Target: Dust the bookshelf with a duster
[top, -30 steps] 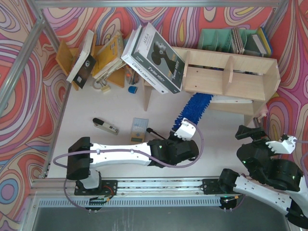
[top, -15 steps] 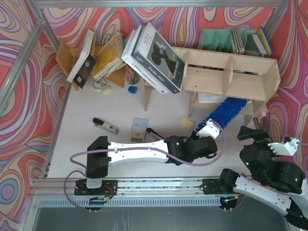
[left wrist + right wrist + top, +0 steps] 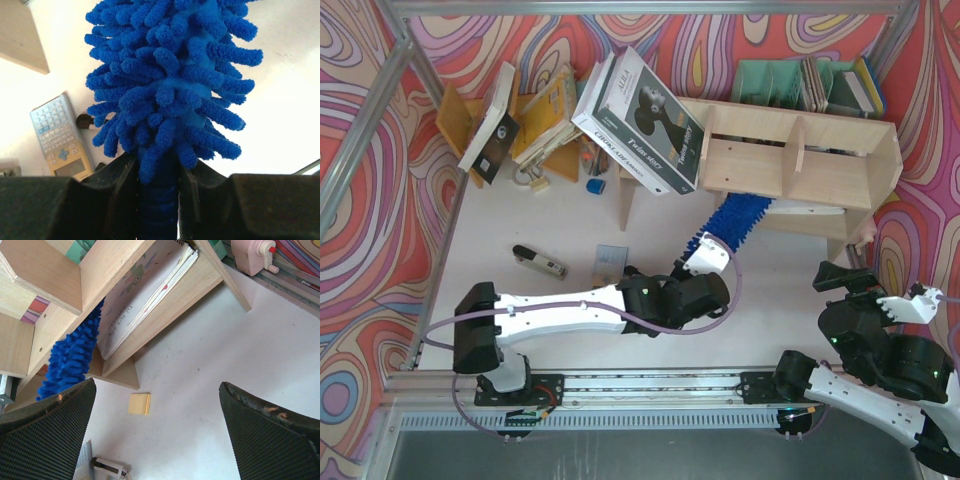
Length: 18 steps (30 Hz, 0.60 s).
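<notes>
Fluffy blue chenille duster [image 3: 735,213]: clamped by left gripper [image 3: 159,180], angled into pale plywood bookshelf [image 3: 840,170] for sweeping; right gripper [image 3: 157,405] spread wide.

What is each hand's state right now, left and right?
Left hand: closed on the duster.
Right hand: open, holding nothing.

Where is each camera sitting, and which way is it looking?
Top external: above and behind, looking down at the table; left arm and right arm show.
Left wrist: on the left arm, looking along the duster; left fingers clamp its handle.
Right wrist: on the right arm, looking at the bookshelf; open right fingers show.
Shared: all three see the duster.
</notes>
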Each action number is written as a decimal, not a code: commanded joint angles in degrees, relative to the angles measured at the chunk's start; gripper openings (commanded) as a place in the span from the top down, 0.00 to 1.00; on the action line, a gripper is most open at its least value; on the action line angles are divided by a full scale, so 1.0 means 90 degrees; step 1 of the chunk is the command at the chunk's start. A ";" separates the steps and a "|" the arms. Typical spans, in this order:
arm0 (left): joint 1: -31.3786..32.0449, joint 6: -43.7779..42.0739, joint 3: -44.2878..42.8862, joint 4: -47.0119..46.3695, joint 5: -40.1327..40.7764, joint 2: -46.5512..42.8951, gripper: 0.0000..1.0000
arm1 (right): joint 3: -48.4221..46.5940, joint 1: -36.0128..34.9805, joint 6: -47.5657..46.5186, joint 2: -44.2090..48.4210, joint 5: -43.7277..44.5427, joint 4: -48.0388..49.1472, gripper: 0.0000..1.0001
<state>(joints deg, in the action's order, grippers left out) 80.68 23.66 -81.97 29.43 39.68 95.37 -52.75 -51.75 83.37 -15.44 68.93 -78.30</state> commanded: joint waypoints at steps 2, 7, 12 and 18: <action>-0.0020 0.0586 0.0294 -0.0214 0.0769 -0.0419 1.00 | 0.0065 -0.0027 0.0002 -0.0052 0.0145 0.0038 0.01; -0.0015 0.0642 -0.0131 0.0084 0.0650 -0.0010 1.00 | 0.0070 -0.0031 0.0001 -0.0052 0.0144 0.0041 0.01; -0.0018 0.1057 -0.0141 0.0222 0.0645 0.0106 1.00 | 0.0082 -0.0025 -0.0010 -0.0009 0.0139 0.0048 0.01; -0.0037 0.1155 -0.0334 0.0359 -0.0106 0.0585 1.00 | 0.0089 -0.0024 -0.0045 0.0007 0.0142 0.0083 0.01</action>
<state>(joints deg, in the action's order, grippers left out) 80.58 32.01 -82.96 33.30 40.97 97.91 -52.51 -51.75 83.26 -15.44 68.93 -78.22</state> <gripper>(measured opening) 0.344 0.987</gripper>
